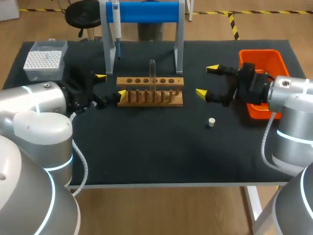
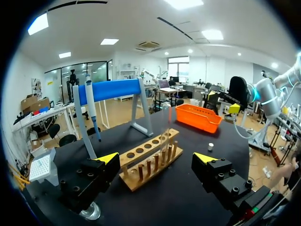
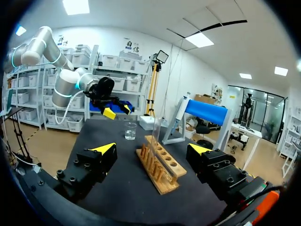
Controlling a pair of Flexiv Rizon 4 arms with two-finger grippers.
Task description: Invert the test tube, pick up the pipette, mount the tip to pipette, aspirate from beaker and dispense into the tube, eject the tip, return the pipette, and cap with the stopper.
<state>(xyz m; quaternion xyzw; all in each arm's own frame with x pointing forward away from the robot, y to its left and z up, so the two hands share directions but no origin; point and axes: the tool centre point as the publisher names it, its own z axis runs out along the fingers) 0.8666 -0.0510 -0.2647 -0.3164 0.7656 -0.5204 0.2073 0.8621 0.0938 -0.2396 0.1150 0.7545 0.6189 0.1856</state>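
The main risk I see is the test tube (image 1: 152, 74) itself. It is thin glass, standing tall and upright in the wooden rack (image 1: 150, 97), and either hand coming in from the side could clip it or shove the light rack across the table (image 1: 156, 152). My left hand (image 1: 111, 85) worries me most: its nearer fingertip sits just beside the rack's left end, so a small sideways drift would nudge the rack. A grip too high on the tube could lever it against the rack, and turning it over in a loose grip could let it slip. The small white stopper (image 1: 211, 122) lies loose on the table, near of my right hand (image 1: 207, 81), and a low sweep could roll it away.

Both hands are spread wide and hold nothing. The tube stands about midway between them, to the right of the left hand and to the left of the right hand, apart from both. I cannot tell whether it rests on a peg or in a hole. The pipette (image 1: 116, 27) hangs on the far stand, untouched.
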